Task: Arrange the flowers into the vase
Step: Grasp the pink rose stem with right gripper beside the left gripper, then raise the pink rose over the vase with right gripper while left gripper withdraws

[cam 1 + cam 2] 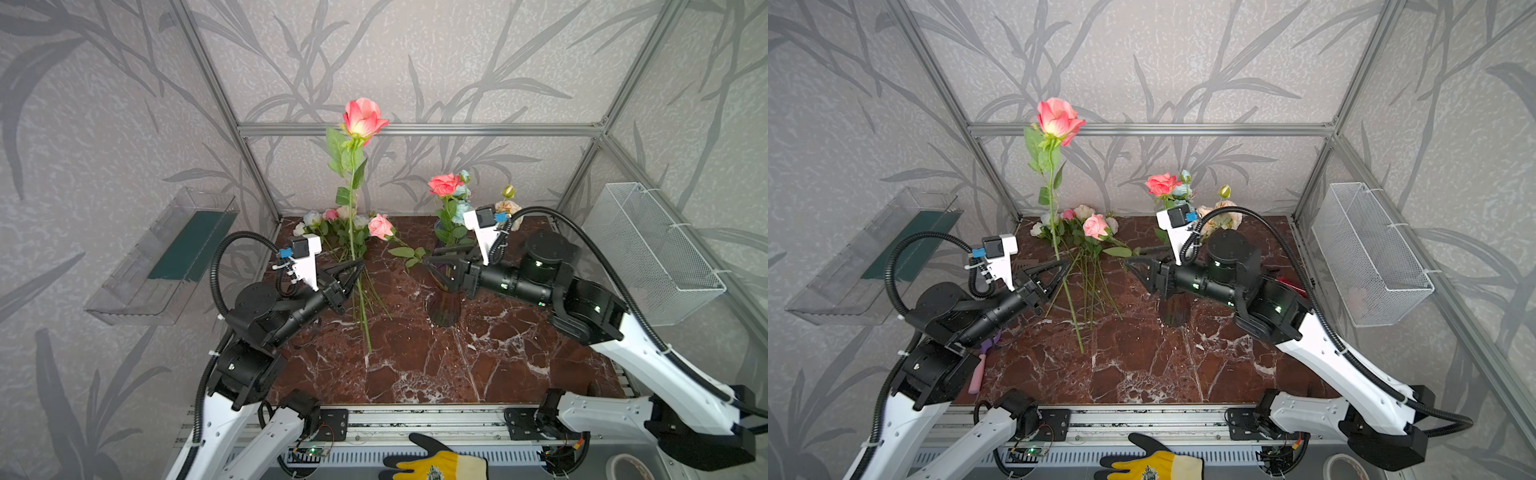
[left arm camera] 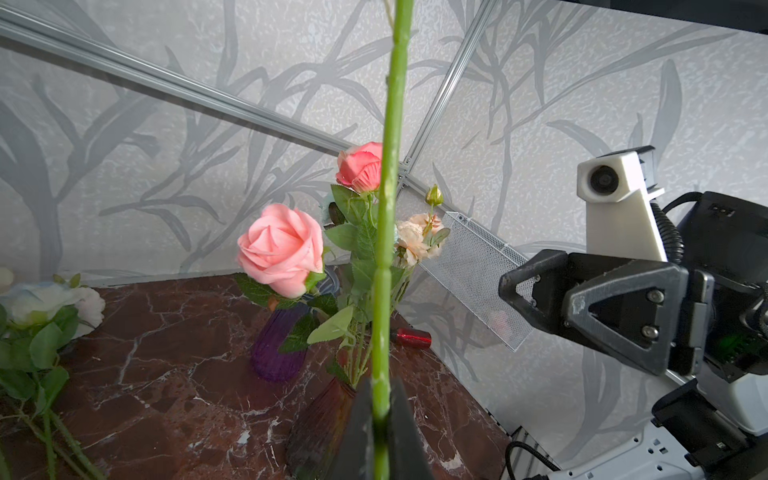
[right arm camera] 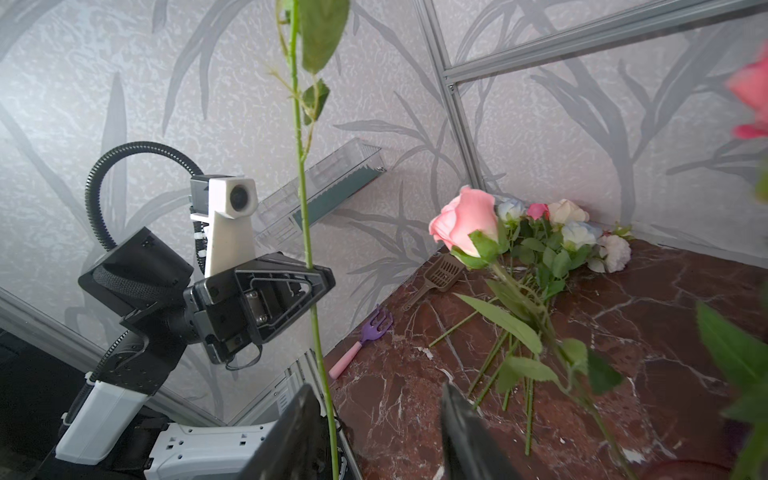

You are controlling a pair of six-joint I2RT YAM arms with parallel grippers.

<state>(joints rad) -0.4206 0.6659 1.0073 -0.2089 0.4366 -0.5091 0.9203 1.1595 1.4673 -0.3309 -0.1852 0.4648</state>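
Observation:
A coral rose [image 1: 363, 118] [image 1: 1059, 118] stands upright above the table, and my left gripper [image 1: 359, 266] [image 1: 1064, 266] [image 2: 380, 395] is shut on its green stem [image 2: 384, 249] about halfway down. Several more flowers [image 1: 340, 226] [image 3: 561, 232] lie in a pile at the back left. The dark vase [image 1: 444, 307] [image 2: 320, 424] holds a coral rose [image 1: 444, 183], pale blue and cream blooms, and a pink rose [image 1: 380, 226] leaning out to the left. My right gripper [image 1: 434, 268] [image 1: 1138, 274] [image 3: 378, 399] hangs open over the vase, pointing left, with nothing between its fingers.
A purple vase [image 2: 276, 349] stands behind the dark one. A mesh basket [image 1: 656, 249] hangs on the right wall and a clear tray [image 1: 166, 257] on the left wall. A toy fork [image 1: 980, 370] and a scoop [image 3: 440, 274] lie by the left edge. A work glove [image 1: 436, 461] rests at the front rail.

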